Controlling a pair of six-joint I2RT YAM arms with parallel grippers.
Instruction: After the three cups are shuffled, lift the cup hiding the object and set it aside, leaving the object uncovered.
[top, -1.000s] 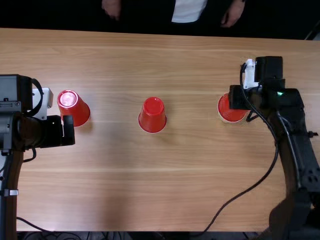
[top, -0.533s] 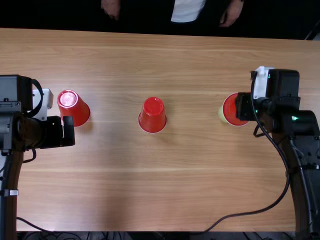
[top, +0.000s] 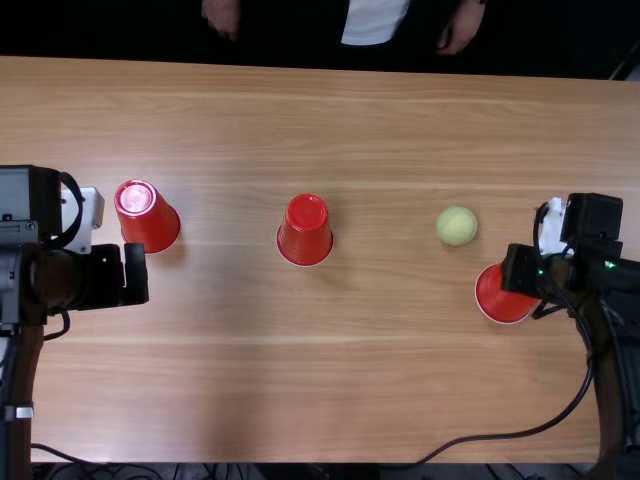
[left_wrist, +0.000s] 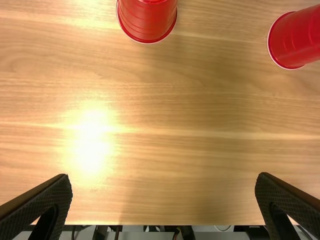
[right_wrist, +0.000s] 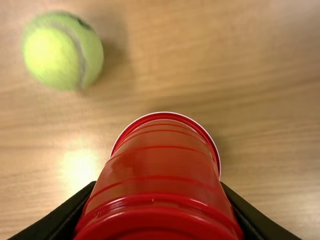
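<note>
The ball (right_wrist: 62, 50) is blurred; the held cup (right_wrist: 162, 175) is cut off at the edge

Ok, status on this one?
Left tool open beside left cup. Right tool shut on right cup, apart from ball. Ball uncovered. Middle cup well clear.

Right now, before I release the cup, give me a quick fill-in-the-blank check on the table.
The left cup and the middle cup stand mouth ____ on the table.
The right pincer gripping the held cup is ____ on it.
The left pincer is ____ and holds nothing.
Of the two pincers, the tennis ball lies nearer the ____ one.
Missing words: down; shut; open; right.
</note>
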